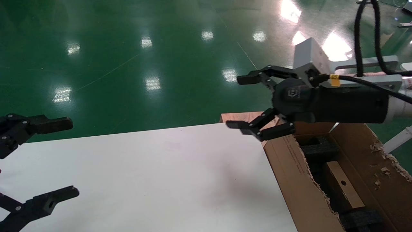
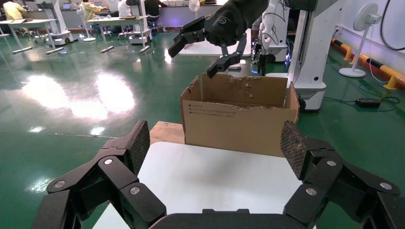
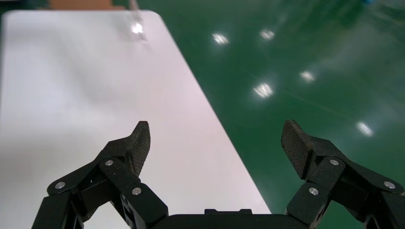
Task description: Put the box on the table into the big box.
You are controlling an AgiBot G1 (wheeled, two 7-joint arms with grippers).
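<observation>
The small light-brown box (image 1: 350, 194) with one round hole lies inside the big box (image 1: 289, 167), between black foam blocks (image 1: 322, 149). The big box stands against the right end of the white table (image 1: 145, 177) and also shows in the left wrist view (image 2: 239, 126). My right gripper (image 1: 236, 101) is open and empty. It hovers over the table's far right corner, just left of the big box, and shows in the left wrist view (image 2: 192, 62) above the carton. My left gripper (image 1: 72, 158) is open and empty over the table's left end.
A flat plywood board (image 1: 244, 116) lies behind the table's far corner, beside the big box. Torn cardboard crumbs (image 1: 381, 170) lie on the carton's inner flap. Green floor surrounds the table. Another robot's white base (image 2: 310, 90) and a fan (image 2: 365, 21) stand beyond the carton.
</observation>
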